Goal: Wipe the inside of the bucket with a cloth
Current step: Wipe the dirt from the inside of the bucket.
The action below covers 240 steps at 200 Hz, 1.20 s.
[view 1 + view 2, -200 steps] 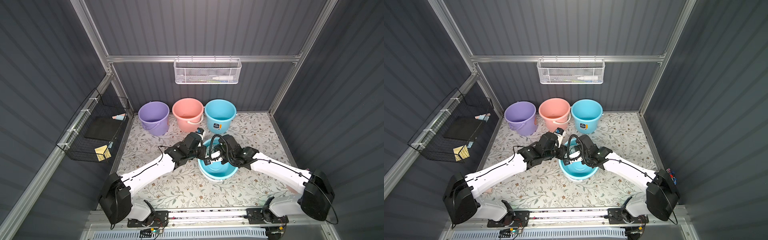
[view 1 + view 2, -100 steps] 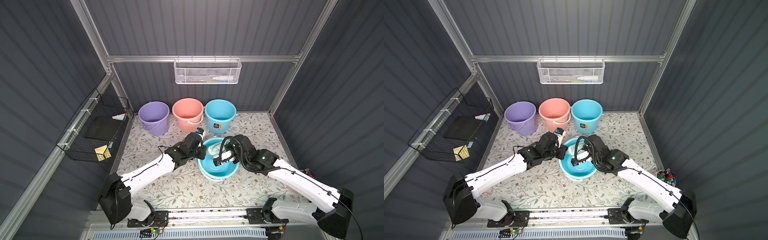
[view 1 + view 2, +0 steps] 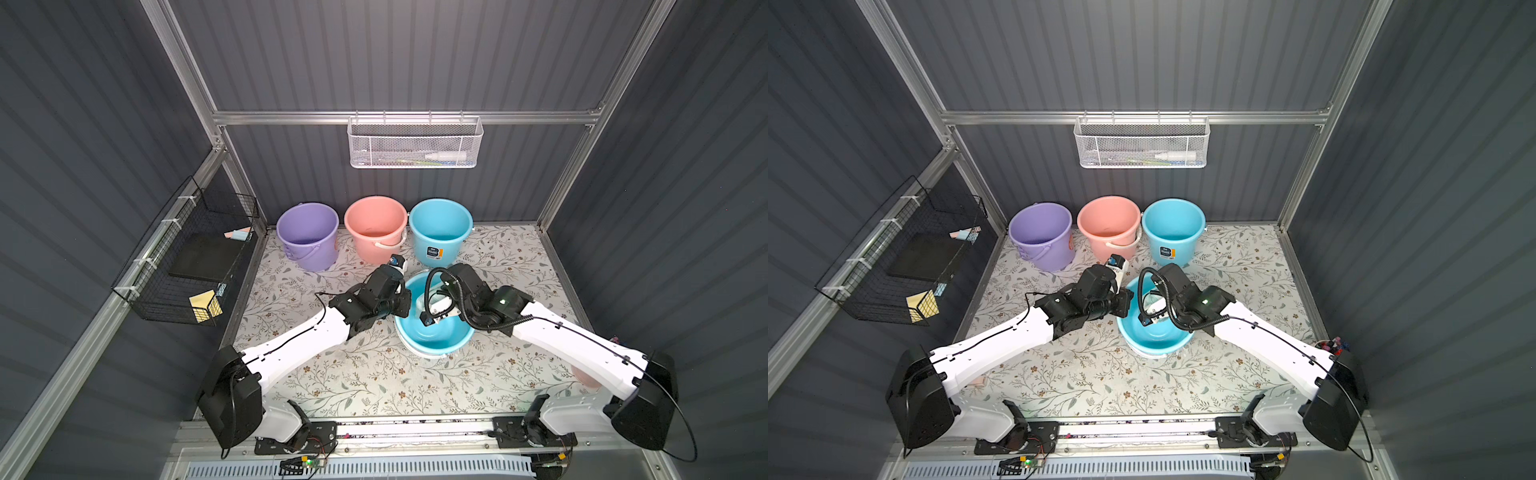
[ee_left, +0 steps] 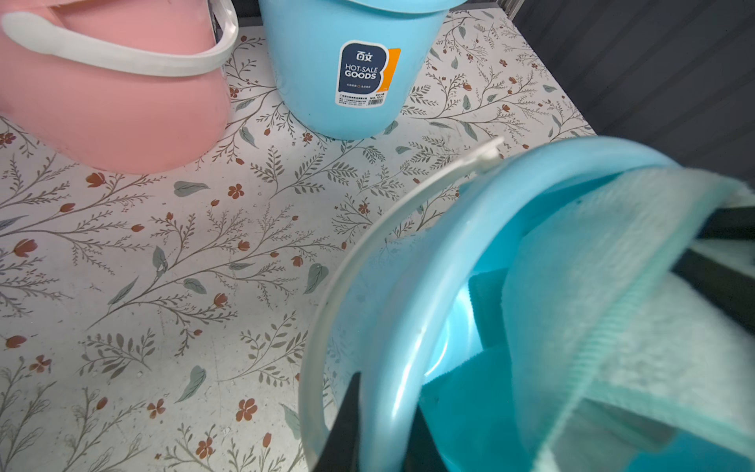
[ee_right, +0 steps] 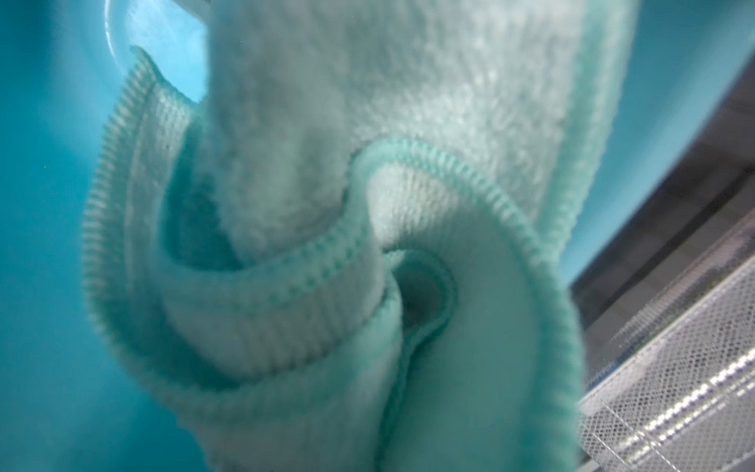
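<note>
Cloth [image 5: 367, 163]: soft terry, light, limp, no shape of its own. Likely to bunch and drag rather than push flat. Best pinched at a gathered fold, not a lone hem, to keep a wad under the gripper for wiping. Sits inside the bucket [image 3: 436, 349], hanging down through the mouth, close to the inner wall judging by the left wrist view.

Right gripper [image 3: 432, 309] reaches into the bucket, clenched on the cloth.

Bucket: thin glossy plastic, light, probably slick and prone to skid on the surface [image 3: 374, 374]. Best taken at the rolled rim. Left gripper [image 4: 382, 396] clamped on that rim, one finger inside, one outside. Seems tipped rather than standing straight.

Counts:
- Buckets, four: the one being wiped, plus purple bucket [image 3: 307, 237], pink bucket [image 3: 376, 228] and labelled blue bucket [image 3: 440, 228], in a row at the back wall, well apart from the work.
- Cloths, one.
- Grippers, two.
- Wall baskets, two: white mesh basket [image 3: 415, 145], black wire basket [image 3: 187, 257].
</note>
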### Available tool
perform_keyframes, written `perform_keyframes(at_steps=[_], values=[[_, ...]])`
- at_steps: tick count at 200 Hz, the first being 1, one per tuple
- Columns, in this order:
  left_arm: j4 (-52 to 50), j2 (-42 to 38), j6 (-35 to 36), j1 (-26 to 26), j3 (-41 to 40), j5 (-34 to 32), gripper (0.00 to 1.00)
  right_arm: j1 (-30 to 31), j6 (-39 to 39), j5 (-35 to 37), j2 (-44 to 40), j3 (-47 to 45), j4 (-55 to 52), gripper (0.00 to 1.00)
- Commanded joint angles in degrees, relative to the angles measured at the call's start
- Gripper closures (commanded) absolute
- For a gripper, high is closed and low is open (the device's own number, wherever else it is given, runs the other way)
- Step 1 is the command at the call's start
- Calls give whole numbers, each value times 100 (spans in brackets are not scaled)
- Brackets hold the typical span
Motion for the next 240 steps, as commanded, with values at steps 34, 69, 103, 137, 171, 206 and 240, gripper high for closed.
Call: perform_keyframes(at_steps=[34, 69, 103, 137, 171, 206, 240], values=[[-60, -232, 57, -36, 70, -28, 100, -48, 563, -126, 649, 8, -38, 100], [-51, -276, 49, -34, 67, -31, 100, -44, 898, -430, 997, -299, 363, 100], [-29, -288, 57, -35, 51, -22, 100, -47, 1282, -708, 1421, -465, 648, 100], [-12, -311, 53, -35, 35, -22, 100, -48, 1587, -994, 1831, -642, 1015, 100], [10, -338, 38, -36, 5, -20, 100, -48, 1876, -1243, 2207, -696, 1227, 100], [-6, -390, 39, -34, -23, -39, 100, -47, 2071, -1435, 2300, -751, 1234, 100], [-7, -426, 40, -33, -57, -29, 100, -50, 2002, -1500, 1502, -807, 1105, 100]])
